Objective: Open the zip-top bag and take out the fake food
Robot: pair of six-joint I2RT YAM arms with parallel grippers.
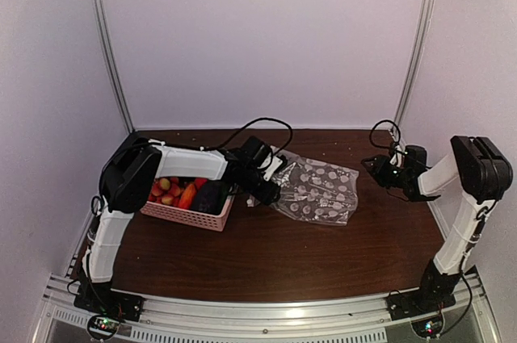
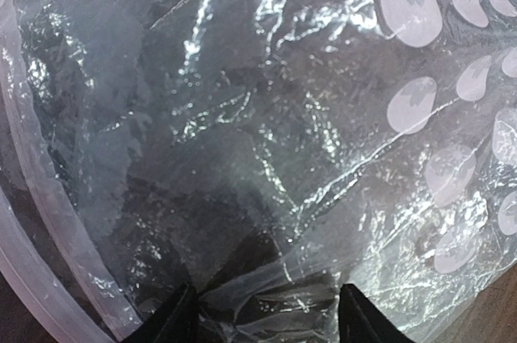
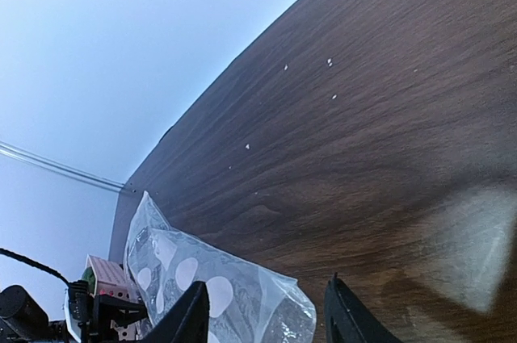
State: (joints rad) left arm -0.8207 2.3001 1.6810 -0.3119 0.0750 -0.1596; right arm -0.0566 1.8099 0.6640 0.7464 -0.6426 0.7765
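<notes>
The zip-top bag (image 1: pixel 317 190) lies crinkled on the table, clear with white dots. No food shows inside it. The fake food (image 1: pixel 182 193), red berries, an orange carrot and a dark eggplant, lies in a pink basket (image 1: pixel 187 215) left of the bag. My left gripper (image 1: pixel 265 190) is at the bag's left edge. In the left wrist view the bag (image 2: pixel 266 117) fills the frame, its zip strip (image 2: pixel 28 266) at the left, and the left gripper (image 2: pixel 266 315) is open with a fold of plastic between its jaws. My right gripper (image 1: pixel 375 165) is open and empty, right of the bag (image 3: pixel 222 294).
The pink basket sits close under the left forearm; its corner shows in the right wrist view (image 3: pixel 105 277). White walls and metal posts (image 1: pixel 109 44) bound the brown table (image 1: pixel 323 262). The right gripper (image 3: pixel 266 299) hovers over bare wood.
</notes>
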